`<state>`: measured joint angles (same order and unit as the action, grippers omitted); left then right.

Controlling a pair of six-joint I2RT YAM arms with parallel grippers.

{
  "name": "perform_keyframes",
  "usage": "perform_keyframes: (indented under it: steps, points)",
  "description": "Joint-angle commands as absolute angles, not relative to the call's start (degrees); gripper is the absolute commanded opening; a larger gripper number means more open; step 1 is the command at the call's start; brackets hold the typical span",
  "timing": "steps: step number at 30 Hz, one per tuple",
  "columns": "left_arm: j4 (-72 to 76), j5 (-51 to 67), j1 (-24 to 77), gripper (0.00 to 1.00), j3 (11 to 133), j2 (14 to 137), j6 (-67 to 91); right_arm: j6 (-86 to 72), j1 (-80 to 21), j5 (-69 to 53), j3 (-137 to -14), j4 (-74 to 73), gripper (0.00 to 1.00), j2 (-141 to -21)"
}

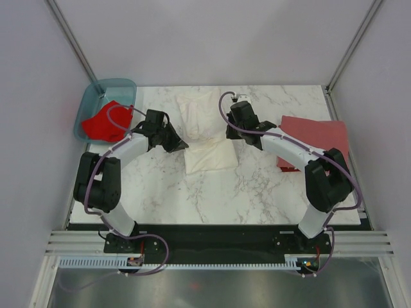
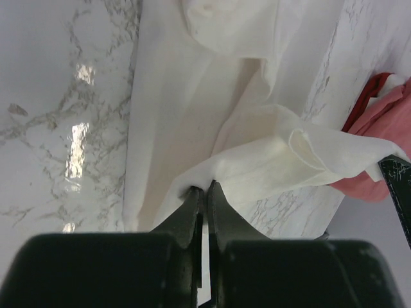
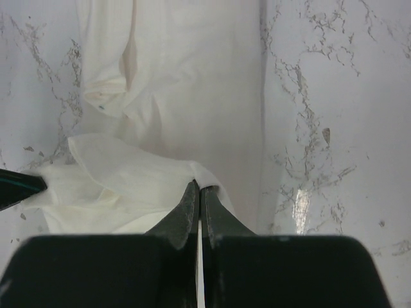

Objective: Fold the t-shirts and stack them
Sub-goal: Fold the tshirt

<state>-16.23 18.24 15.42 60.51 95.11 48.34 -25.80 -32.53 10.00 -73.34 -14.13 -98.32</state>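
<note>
Nearest in the top view, 2 arm bases [image 1: 122, 239] at the counter [image 1: 257, 192] edge; beyond, white t-shirt [image 1: 209, 157] mid-counter, half folded, pinched by left gripper [image 1: 183, 145] and right gripper [image 1: 231, 135]. Left wrist: clenched on a doubled hem. Right wrist: clamped on cloth. Best carried over level, both sides together, then smoothed before letting go.
</note>
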Motion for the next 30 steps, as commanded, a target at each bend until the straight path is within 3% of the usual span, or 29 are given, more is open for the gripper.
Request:
perform_keyframes:
  steps: [1, 9, 10, 11, 12, 13, 14, 16, 17, 23, 30]
  points:
    - [-12.2, 22.2, 14.0, 0.02, 65.4, 97.7, 46.4, -24.7, -31.2, 6.6, -78.0, -10.3, 0.0, -101.9]
    - [-11.2, 24.4, 10.1, 0.05, 72.4, 104.5, 46.0, -25.4, -29.1, 5.6, -87.4, -9.8, 0.0, -110.4]
    - [-10.8, 25.0, 9.9, 0.08, 74.3, 105.6, 45.9, -25.6, -28.8, 5.6, -88.4, -9.8, 0.01, -112.5]
    - [-10.6, 25.3, 9.6, 0.28, 75.6, 106.7, 46.0, -25.8, -28.6, 6.2, -90.8, -9.8, 0.02, -113.5]
    - [-10.5, 25.9, 9.4, 0.35, 77.9, 109.0, 46.3, -26.4, -28.0, 6.7, -91.8, -9.8, 0.05, -114.6]
    - [-10.4, 26.5, 9.2, 0.41, 79.2, 110.1, 46.4, -26.7, -27.7, 6.9, -92.9, -9.8, 0.34, -116.5]
    - [-10.3, 26.8, 9.0, 0.6, 80.3, 111.1, 46.6, -27.2, -27.3, 8.2, -94.6, -9.8, 0.57, -117.3]
    - [-10.1, 27.4, 9.0, 0.74, 83.0, 113.1, 45.7, -28.2, -26.3, 9.3, -95.0, -9.8, 0.93, -118.3]
    - [-10.2, 27.5, 9.1, 0.95, 83.3, 113.3, 45.4, -28.2, -25.8, 9.1, -94.2, -9.8, 0.95, -118.3]
    - [-9.8, 24.3, 10.5, 0.96, 76.8, 105.3, 43.3, -29.4, -25.3, 4.8, -81.3, -3.8, 0.85, -110.7]
    - [-8.6, 20.6, 13.4, 0.9, 59.5, 93.0, 44.5, -32.3, -25.3, 0.3, -67.1, -1.9, 0.81, -103.5]
